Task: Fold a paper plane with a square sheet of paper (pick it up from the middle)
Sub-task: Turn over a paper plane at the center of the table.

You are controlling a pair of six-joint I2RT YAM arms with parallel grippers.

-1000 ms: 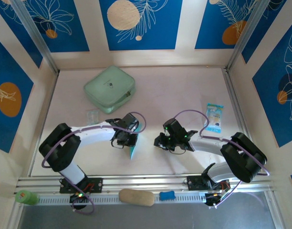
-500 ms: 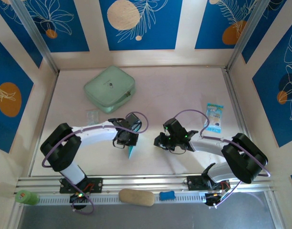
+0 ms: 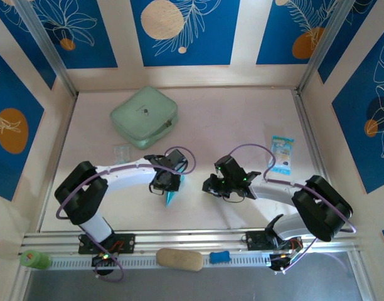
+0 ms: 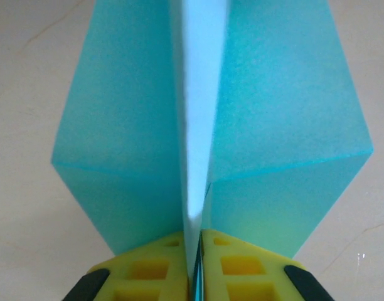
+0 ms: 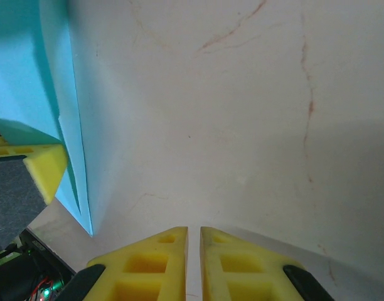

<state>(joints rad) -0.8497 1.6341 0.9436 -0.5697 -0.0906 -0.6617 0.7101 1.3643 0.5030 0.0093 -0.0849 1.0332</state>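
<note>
Left wrist view crops the far end of the paper plane [image 4: 273,125]; its centre fold is clenched in the left tool [image 4: 197,263], wings spread either side. From the top external view it is a cyan sliver near the worktop's [image 3: 229,125] front middle. The right tool [image 5: 193,251], clenched empty, is just beside. The mint-green case [image 3: 144,116] lies closed, contents hidden.

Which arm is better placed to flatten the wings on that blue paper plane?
Probably right. The left claw is shut on the paper plane along its centre fold, so it's busy holding. The right claw is shut, empty, and near the plane's side.
</note>
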